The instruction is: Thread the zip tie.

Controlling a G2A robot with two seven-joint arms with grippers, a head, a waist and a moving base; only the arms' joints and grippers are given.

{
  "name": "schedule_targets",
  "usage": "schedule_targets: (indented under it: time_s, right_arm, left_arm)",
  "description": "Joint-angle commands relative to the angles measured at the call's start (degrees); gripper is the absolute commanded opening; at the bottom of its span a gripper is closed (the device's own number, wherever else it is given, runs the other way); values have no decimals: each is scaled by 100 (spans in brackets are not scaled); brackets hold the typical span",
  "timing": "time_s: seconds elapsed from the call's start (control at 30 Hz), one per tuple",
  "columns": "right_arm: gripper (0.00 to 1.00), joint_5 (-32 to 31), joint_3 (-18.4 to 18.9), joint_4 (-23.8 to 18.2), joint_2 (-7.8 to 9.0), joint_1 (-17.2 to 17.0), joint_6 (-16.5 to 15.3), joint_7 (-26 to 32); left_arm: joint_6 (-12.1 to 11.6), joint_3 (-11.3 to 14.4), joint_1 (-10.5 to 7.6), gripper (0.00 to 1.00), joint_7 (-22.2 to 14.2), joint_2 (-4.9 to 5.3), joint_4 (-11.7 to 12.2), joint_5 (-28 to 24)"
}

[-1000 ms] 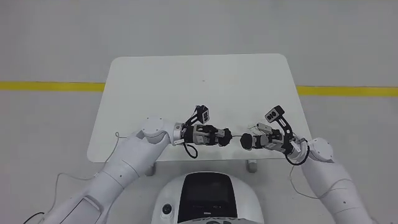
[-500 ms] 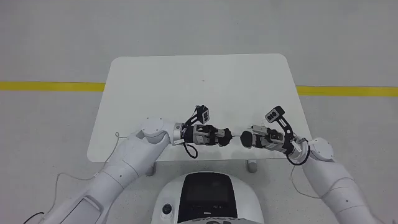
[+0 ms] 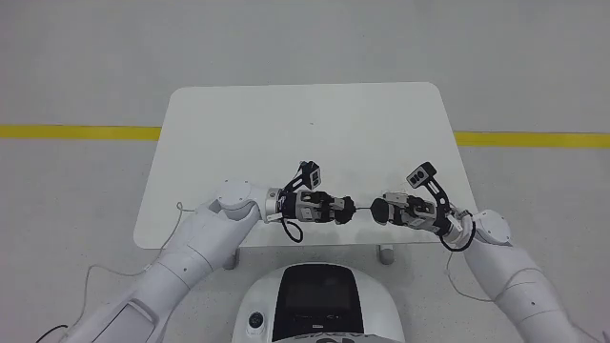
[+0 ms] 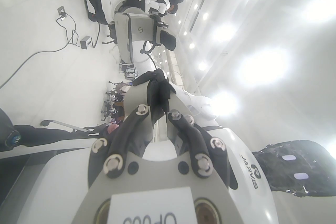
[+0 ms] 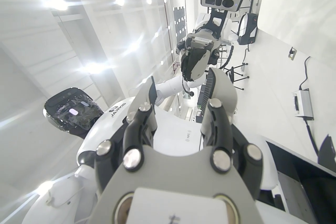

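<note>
The black zip tie is pinched between the fingers of my left gripper, which is shut on it. From above, a thin stretch of the zip tie pokes out of the left gripper toward the right gripper. The two grippers face each other above the table's near edge, a small gap apart. My right gripper is open with nothing between its fingers. Just beyond its fingertips is the left gripper with the zip tie's thin tail hanging from it.
The white table is bare behind both arms. Both grippers hover close to its near edge.
The right gripper has edged slightly away from the left gripper, widening the gap. The left arm has kept still with the zip tie.
</note>
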Motion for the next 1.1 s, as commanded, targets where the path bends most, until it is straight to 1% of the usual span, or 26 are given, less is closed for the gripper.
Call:
schedule_targets:
  time_s: [0.0,0.23,0.5,0.8,1.07]
  right_arm:
    - [35,30,-36,14,14,18,-8,0]
    - [27,129,-218,70,69,95,-56,0]
    - [25,208,-347,169,130,168,-92,0]
    - [24,268,-417,159,205,171,-92,0]
    - [19,295,-495,174,243,188,-92,0]
  left_arm:
    - [0,0,0,0,0,0,0,0]
    - [0,0,0,0,0,0,0,0]
    - [0,0,0,0,0,0,0,0]
    - [0,0,0,0,0,0,0,0]
    - [0,0,0,0,0,0,0,0]
